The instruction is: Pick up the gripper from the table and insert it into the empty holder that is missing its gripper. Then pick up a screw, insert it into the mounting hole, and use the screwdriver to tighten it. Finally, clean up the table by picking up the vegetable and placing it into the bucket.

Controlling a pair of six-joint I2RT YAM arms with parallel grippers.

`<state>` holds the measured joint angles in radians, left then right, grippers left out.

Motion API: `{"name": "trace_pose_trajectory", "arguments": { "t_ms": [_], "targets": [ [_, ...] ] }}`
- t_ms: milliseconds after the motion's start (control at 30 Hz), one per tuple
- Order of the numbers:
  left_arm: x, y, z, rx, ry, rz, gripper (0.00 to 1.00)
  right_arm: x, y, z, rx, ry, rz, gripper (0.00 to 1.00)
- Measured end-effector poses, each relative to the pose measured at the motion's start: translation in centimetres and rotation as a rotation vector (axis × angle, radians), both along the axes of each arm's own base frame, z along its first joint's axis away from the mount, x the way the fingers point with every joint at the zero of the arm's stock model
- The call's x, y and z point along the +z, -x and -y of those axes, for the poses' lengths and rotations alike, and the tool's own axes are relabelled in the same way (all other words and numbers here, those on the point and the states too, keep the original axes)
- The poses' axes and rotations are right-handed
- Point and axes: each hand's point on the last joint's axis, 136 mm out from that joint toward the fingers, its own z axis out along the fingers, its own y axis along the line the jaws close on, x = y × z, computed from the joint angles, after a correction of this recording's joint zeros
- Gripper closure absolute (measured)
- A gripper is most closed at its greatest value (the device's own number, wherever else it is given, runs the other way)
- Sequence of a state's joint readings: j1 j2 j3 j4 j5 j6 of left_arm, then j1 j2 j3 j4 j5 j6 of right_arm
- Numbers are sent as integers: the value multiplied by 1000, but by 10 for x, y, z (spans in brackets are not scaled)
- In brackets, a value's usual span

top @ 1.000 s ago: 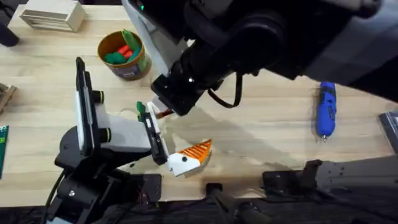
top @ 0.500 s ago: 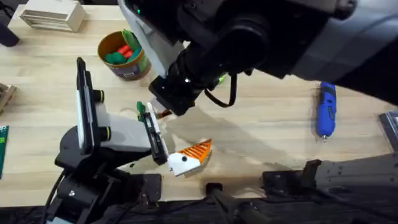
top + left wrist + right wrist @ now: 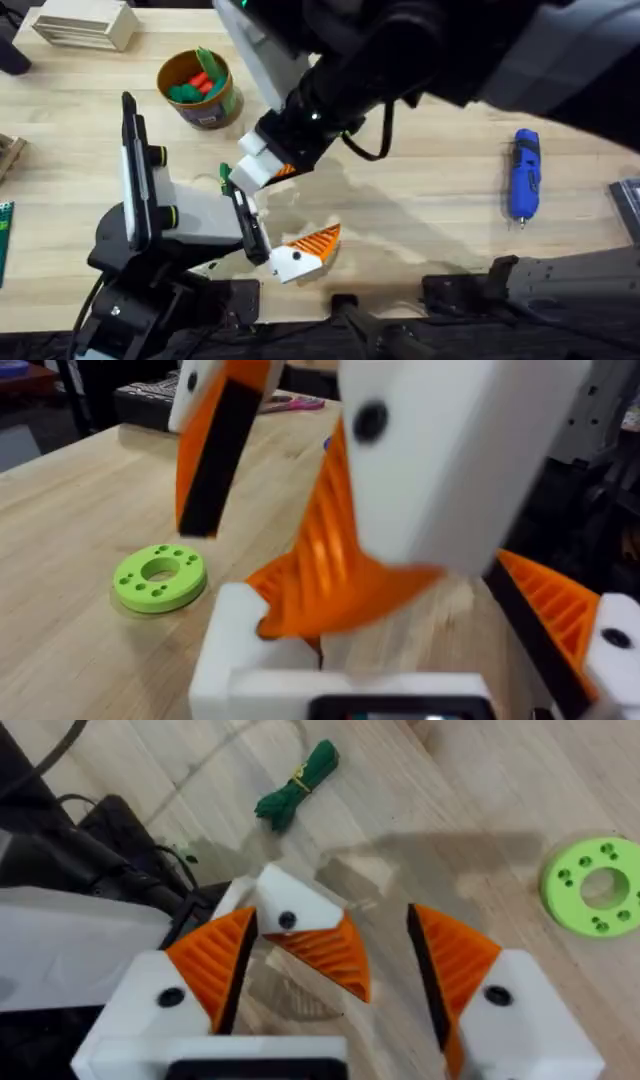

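The orange ribbed gripper (image 3: 322,952) sits in the white holder (image 3: 290,910) on my left arm's jaw rail. My right gripper (image 3: 333,915) is open around it, one finger beside the piece and the other well apart. My left gripper (image 3: 295,215) is open, its fixed orange finger (image 3: 312,243) pointing right. The blue screwdriver (image 3: 524,175) lies at the right of the table. A green vegetable (image 3: 297,782) lies on the wood beside my left arm. The bucket (image 3: 222,108) stands at the back left with green and red pieces inside. The screw is out of view.
A flat bright green ring (image 3: 598,885) lies on the table near both grippers. A slatted wooden box (image 3: 85,25) sits at the back left corner. My right arm (image 3: 420,50) looms large and dark over the table's middle.
My right gripper has shifted a little right and turned, so its white and orange fingers now show by the holder. My left arm has not moved.
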<state>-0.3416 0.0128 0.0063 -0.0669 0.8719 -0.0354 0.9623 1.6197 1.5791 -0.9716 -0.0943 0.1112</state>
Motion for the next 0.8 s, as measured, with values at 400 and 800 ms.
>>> {"name": "trace_pose_trajectory", "arguments": {
  "t_ms": [400,800],
  "targets": [
    [0,0,0,0,-2,6,13,33,-7,84,-176,13,-26,97],
    [0,0,0,0,-5,14,991,24,60,151,-313,-127,-32,96]
  ]
}}
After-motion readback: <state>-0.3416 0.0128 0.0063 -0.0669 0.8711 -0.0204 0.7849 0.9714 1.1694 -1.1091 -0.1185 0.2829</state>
